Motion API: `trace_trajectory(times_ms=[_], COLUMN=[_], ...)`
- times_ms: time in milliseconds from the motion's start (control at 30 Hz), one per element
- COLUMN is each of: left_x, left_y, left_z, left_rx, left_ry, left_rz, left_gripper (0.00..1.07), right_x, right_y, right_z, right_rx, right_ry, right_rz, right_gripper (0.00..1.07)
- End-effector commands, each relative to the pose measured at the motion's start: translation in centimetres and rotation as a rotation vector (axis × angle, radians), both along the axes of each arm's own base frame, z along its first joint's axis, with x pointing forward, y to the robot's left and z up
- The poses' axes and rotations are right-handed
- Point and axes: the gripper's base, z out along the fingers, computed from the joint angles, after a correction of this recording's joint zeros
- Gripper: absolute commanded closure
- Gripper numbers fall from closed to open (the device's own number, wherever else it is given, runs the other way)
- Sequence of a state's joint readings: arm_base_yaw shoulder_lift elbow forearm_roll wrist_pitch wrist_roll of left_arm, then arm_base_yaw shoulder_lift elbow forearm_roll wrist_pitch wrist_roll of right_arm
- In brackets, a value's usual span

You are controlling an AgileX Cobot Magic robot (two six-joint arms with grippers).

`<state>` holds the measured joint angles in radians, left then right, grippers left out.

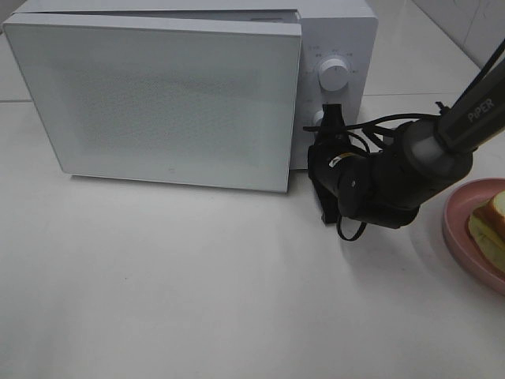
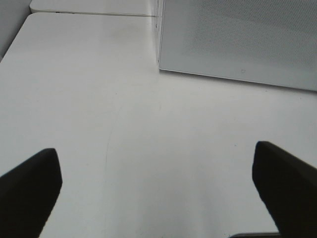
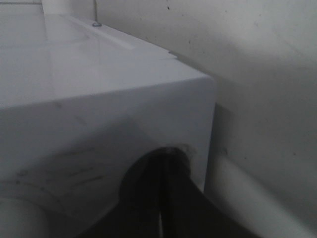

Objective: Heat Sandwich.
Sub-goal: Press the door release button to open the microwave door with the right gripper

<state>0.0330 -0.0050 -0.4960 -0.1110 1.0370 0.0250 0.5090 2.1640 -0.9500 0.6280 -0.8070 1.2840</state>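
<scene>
The sandwich (image 1: 491,223) lies on a round pink plate (image 1: 458,225) at the right edge of the table, partly cut off by the frame. The white microwave (image 1: 335,39) stands at the back with its door (image 1: 158,103) standing slightly off the body. My right gripper (image 1: 331,118) is at the door's right edge, in front of the lower knob. In the right wrist view the right gripper (image 3: 165,163) has its dark fingers together, pressed against the white casing. My left gripper (image 2: 154,151) is open and empty over bare table, left of the microwave door (image 2: 237,39).
The upper knob (image 1: 333,75) is on the panel above my right gripper. The white table (image 1: 197,300) spreads in front of the microwave. A tiled wall runs behind at the top right. The left arm does not show in the high view.
</scene>
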Motion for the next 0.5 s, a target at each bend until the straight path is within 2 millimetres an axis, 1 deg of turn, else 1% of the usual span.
trace_trajectory(times_ms=[33, 500], left_x=[-0.31, -0.31], left_y=[-0.02, -0.02], left_z=[-0.03, -0.03], left_rx=[-0.001, -0.001], left_ry=[-0.033, -0.033], left_rz=[0.000, 0.000], left_gripper=[0.06, 0.06], right_x=[3.86, 3.93], right_y=[-1.22, -1.22], right_z=[5.05, 5.02], right_rx=[-0.017, -0.037], right_ry=[-0.370, -0.358], right_rz=[-0.077, -0.068], right_gripper=[1.07, 1.07])
